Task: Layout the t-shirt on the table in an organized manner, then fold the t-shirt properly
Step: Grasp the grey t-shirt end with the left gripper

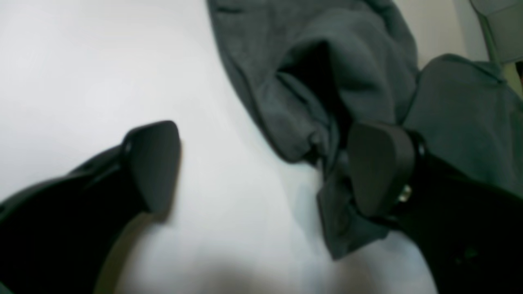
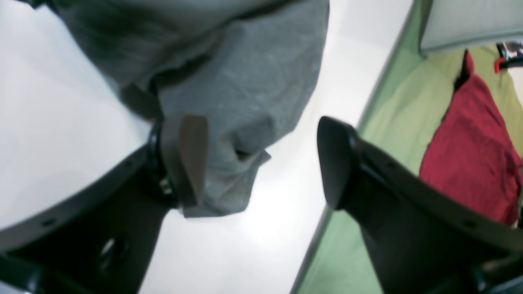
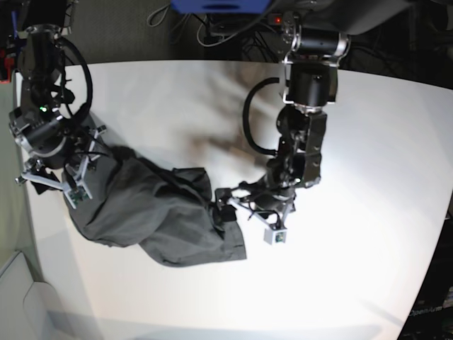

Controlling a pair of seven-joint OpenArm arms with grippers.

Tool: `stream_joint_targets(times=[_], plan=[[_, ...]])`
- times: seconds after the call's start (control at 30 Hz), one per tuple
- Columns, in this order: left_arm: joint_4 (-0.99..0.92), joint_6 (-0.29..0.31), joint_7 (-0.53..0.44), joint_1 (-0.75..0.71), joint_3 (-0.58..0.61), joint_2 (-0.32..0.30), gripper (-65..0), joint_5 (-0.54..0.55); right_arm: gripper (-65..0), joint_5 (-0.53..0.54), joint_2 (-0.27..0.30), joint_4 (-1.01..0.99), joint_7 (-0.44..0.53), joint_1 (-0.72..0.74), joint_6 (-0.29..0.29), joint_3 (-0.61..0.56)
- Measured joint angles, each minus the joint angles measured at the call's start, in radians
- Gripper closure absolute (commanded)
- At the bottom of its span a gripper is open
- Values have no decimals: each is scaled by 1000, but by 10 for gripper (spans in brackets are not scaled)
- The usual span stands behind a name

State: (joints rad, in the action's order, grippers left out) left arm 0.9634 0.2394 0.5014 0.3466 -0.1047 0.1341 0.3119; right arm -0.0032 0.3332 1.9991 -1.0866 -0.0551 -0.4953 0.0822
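Base view: crumpled t-shirt (image 3: 152,216) stretches lengthwise between open left hand (image 3: 249,216) and open right hand (image 3: 58,178) on table (image 3: 368,212).

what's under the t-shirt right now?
Only the white table shows around the crumpled t-shirt, which lies directly on it. The cloth is bunched and layered, so anything beneath the folds, the neck label included, is covered.
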Motion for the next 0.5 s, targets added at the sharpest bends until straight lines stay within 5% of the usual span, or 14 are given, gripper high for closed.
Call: stream_joint_targets(times=[0.27, 0.5], plan=[[-189, -155, -135, 106, 15, 16, -643, 5, -423, 0, 0, 0, 2, -1, 0, 0], [-267, -186, -152, 154, 32, 15, -643, 6, -423, 0, 2, 0, 3, 0, 0, 0]])
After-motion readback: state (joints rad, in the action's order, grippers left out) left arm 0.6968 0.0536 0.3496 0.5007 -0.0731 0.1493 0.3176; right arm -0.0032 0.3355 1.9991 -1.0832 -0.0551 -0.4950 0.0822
